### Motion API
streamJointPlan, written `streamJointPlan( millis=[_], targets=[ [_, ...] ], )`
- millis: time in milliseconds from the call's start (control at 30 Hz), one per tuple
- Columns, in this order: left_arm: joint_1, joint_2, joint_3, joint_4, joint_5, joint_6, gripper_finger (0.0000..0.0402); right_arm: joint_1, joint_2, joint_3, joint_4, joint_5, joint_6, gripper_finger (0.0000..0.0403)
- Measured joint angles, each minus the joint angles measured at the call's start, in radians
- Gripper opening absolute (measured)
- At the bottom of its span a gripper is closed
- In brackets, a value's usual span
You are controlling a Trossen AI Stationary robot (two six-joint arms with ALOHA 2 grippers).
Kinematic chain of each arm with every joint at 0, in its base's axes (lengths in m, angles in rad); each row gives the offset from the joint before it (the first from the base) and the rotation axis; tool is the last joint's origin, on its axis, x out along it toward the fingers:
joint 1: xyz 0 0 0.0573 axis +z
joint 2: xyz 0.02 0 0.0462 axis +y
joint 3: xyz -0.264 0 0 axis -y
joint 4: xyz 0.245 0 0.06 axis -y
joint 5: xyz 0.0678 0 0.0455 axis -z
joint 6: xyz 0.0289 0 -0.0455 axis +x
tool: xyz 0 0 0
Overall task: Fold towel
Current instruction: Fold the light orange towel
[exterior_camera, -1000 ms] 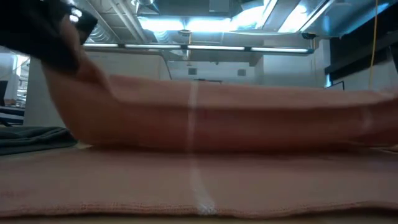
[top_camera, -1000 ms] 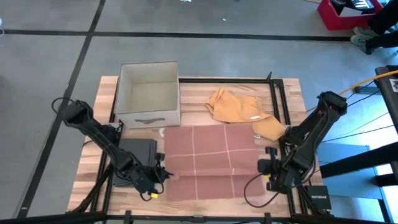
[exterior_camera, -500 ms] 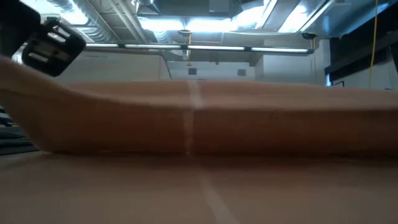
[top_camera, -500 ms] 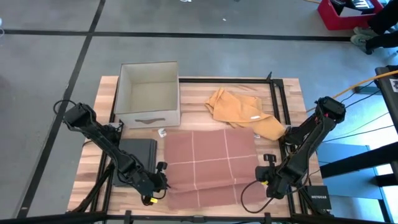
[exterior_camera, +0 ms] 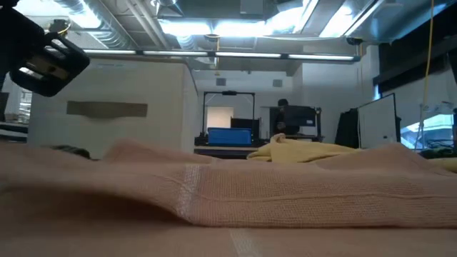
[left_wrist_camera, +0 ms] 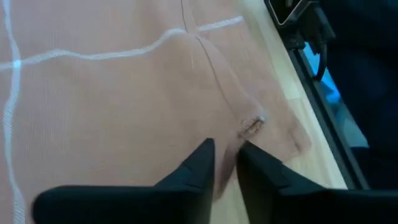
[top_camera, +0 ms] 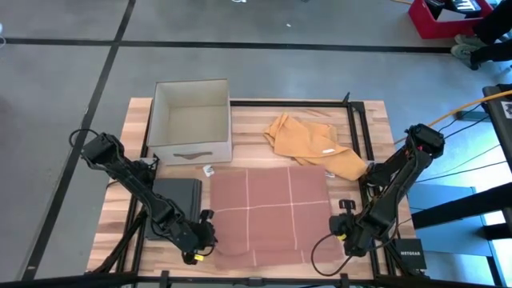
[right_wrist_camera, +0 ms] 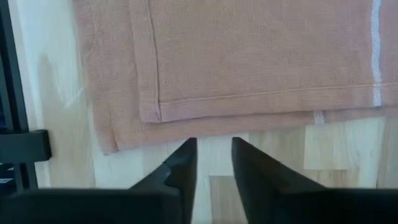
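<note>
Towel: the pink towel [top_camera: 268,214] with pale cross lines lay folded over on the wooden table [top_camera: 128,136], its doubled near edge stretched between the two grippers, upper layer sitting a touch short of the lower one at the right-hand corner
Left gripper: the left gripper [left_wrist_camera: 225,163] was down at the towel's near left corner, fingers parted by a narrow gap with the towel's corner fold still between them, a small tag on the hem right beyond them
Right gripper: the right gripper [right_wrist_camera: 213,155] hung over bare wood just off the towel's near right edge, fingers apart with nothing between them, the two stacked hems lying directly ahead of the tips and not touched
Left arm: in the overhead view the left gripper [top_camera: 202,234] sat low at the near left of the cloth, with a dark folded cloth [top_camera: 176,202] just beside it on the side away from the towel
Right arm: the right gripper [top_camera: 342,229] sat low at the cloth's near right corner, close to the table frame
Box: a grey open box [top_camera: 190,120] stood well beyond the left gripper, past the towel's far edge
Yellow cloth: a crumpled mustard-yellow cloth [top_camera: 308,142] lay beyond the towel's far right corner, well ahead of the right gripper, its edge near that corner
Low view: the towel [exterior_camera: 235,196] filled the foreground as a low rumpled ridge, the yellow cloth [exterior_camera: 300,151] peeking up behind it, the left gripper [exterior_camera: 44,58] raised above the cloth
</note>
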Motion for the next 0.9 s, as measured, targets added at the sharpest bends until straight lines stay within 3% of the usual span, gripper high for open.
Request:
streamJointPlan(
  millis=[267,400,633,733,833,900],
  targets=[
    [0.001,-0.052,0.021,-0.047,0.146,0.004,0.0128,0.0,0.0,0.0,0.047,0.013,0.0,0.0171],
    [0.0,-0.087,0.078,-0.073,0.097,0.018,0.0128,-0.001,0.0,0.0,0.09,0.101,-0.03,0.0177],
    [0.037,-0.054,0.248,0.14,-0.09,0.465,0.0116,-0.002,0.0,0.0,0.174,0.319,-0.106,0.0177],
    [0.061,-0.041,0.305,0.303,-0.098,0.683,0.0116,-0.014,0.0,0.0,0.229,0.456,-0.127,0.0177],
    [0.084,-0.038,0.321,0.495,-0.098,0.715,0.0116,-0.04,0.0,0.0,0.291,0.544,-0.131,0.0177],
    [0.103,-0.039,0.344,0.518,-0.103,0.73,0.0116,-0.056,-0.001,0.013,0.313,0.507,-0.182,0.0177]
  ],
)
